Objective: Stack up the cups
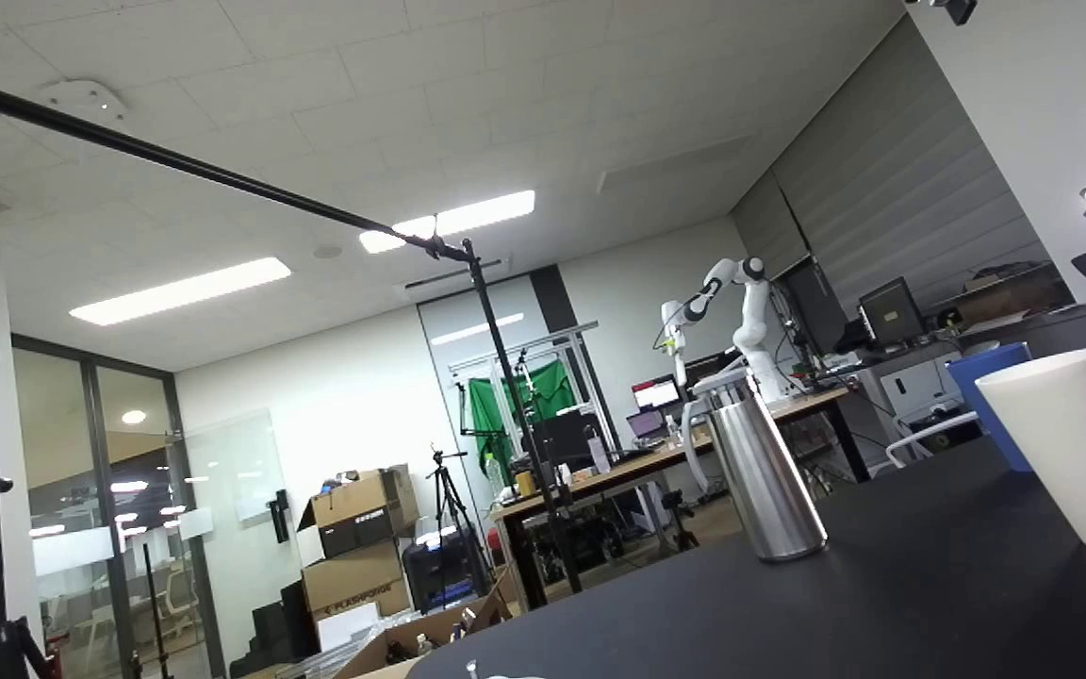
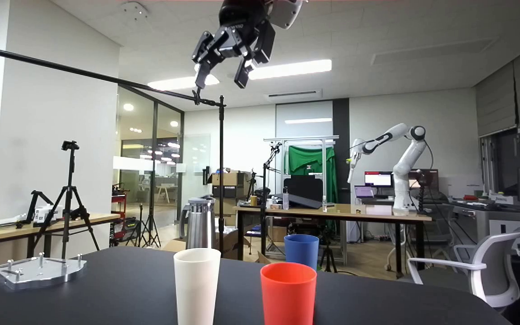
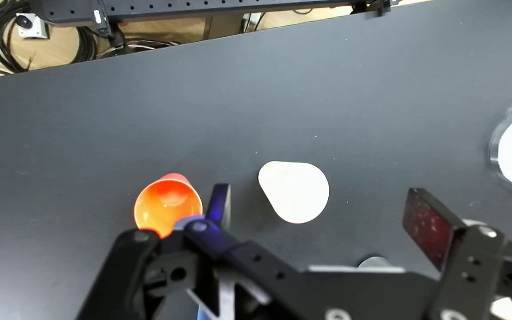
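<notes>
White cup [image 2: 197, 286], red cup [image 2: 288, 295], blue cup [image 2: 302, 251], upright and separate, metal jug [image 2: 200, 225]

Open room separates the white cup [image 2: 197, 289] from red cup [image 2: 289, 295] and blue cup [image 2: 303, 251].

White cup [image 2: 197, 284], blue cup [image 2: 302, 251] and red cup [image 2: 288, 293] are each plain — the red one's inside looks orange in the wrist view — the table [image 2: 129, 289] and fingers [image 2: 242, 74] are black, the jug [image 2: 200, 228] silver.

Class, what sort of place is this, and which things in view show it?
Probably a robotics lab: a white robot arm stands on a far table, near lit monitors, and a black tripod stands elsewhere.
</notes>
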Robot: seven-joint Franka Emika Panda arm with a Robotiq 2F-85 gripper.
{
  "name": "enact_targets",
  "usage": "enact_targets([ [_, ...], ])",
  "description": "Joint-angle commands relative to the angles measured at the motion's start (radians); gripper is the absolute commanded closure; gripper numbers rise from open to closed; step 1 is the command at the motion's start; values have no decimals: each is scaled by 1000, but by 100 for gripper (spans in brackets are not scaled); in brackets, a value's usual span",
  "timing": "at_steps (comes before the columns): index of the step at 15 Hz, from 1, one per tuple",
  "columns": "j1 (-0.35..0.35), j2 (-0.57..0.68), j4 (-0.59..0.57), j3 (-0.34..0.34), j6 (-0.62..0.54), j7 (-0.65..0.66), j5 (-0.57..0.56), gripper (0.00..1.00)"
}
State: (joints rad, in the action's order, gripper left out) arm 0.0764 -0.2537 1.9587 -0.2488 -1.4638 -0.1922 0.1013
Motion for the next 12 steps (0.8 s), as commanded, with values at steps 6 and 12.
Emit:
enact_targets([
  [6,14,50,-3,66,-214,23,16,0],
  [12,8,139,32,108,-371,18,-4,0],
])
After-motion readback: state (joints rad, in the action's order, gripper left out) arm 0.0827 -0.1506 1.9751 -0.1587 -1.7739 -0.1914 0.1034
